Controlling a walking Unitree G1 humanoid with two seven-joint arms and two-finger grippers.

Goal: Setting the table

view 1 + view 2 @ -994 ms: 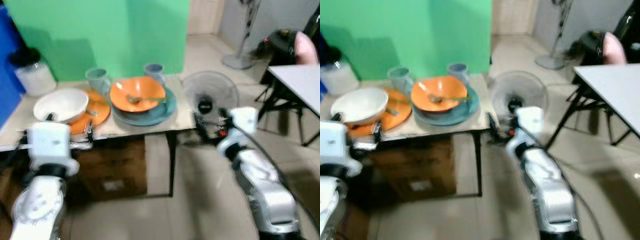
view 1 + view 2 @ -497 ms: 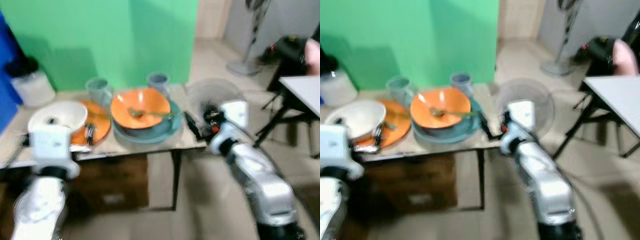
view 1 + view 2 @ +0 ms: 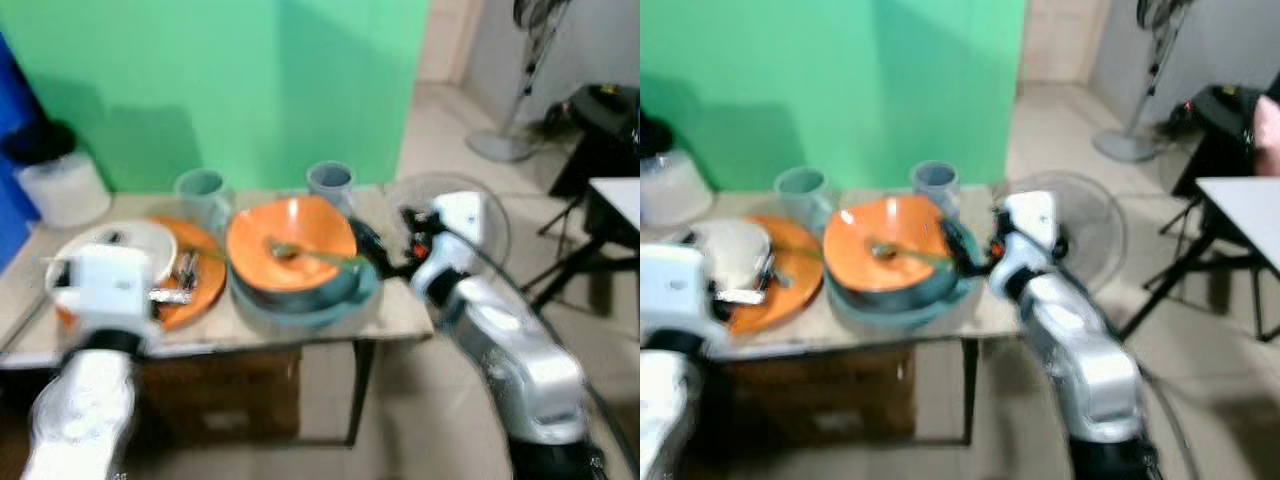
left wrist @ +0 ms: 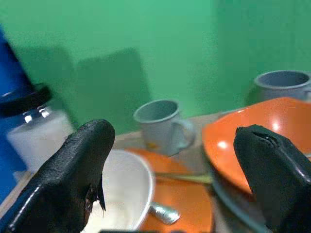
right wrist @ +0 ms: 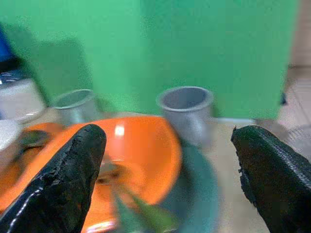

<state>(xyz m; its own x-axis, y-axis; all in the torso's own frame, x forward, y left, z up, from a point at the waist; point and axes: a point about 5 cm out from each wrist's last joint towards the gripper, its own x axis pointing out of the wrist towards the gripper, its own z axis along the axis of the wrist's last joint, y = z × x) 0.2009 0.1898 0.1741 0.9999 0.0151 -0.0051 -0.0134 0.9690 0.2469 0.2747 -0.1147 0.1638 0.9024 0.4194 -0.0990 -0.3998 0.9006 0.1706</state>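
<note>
Left gripper: fingers spread wide, holding nothing and touching nothing. It hangs at the near edge of the tabletop, over the white bowl, which sits on the orange plate. A piece of metal cutlery lies on that plate beside the bowl.

Right gripper: fingers likewise spread wide, empty, apart from the crockery. It is at the right end of the tabletop, facing the orange bowl, which rests in the teal dish. A utensil lies inside the orange bowl; its kind cannot be told through the blur.

Behind the bowls stand two grey mugs: left mug near the orange plate, right mug behind the orange bowl. A white jar with a black lid stands at the far left of the tabletop, against the green backdrop.

Beyond the right end of the tabletop, a floor fan sits just behind the right arm
</note>
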